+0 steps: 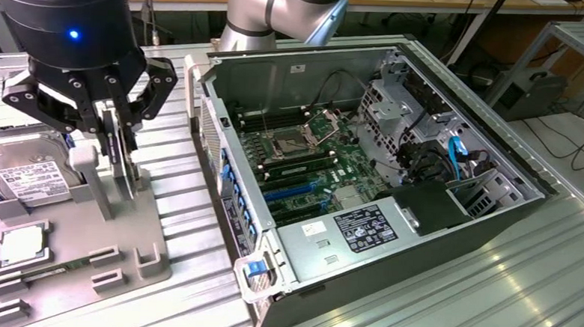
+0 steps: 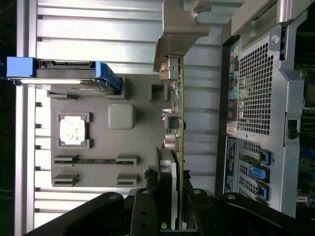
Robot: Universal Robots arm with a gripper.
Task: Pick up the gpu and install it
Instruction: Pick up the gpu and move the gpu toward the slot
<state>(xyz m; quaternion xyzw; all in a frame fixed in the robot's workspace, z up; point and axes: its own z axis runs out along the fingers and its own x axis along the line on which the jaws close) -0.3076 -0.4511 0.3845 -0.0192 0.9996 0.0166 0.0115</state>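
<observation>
Wrist view looks along the gpu (image 2: pixel 180 123), a thin green circuit card with a black rectangular cooler and a long silver end bracket, held upright in the air above the grey moulded holder tray (image 2: pixel 98 147). The black pincer (image 2: pixel 172 216) appears clamped across its two faces. The exterior view agrees, with the pincer (image 1: pixel 113 135) closed on the upright gpu (image 1: pixel 121 173). This is the pick-up step, and the card looks lifted clear of the tray on the ribbed metal counter (image 1: pixel 525 295), just beside the open black computer case (image 1: pixel 489 219). It is already free of the slot walls. Its long axis runs parallel to the case's perforated rear panel. The bracket end points toward the silver hard drive with a white label (image 1: pixel 21 175), and the cooler faces away from the case.
</observation>
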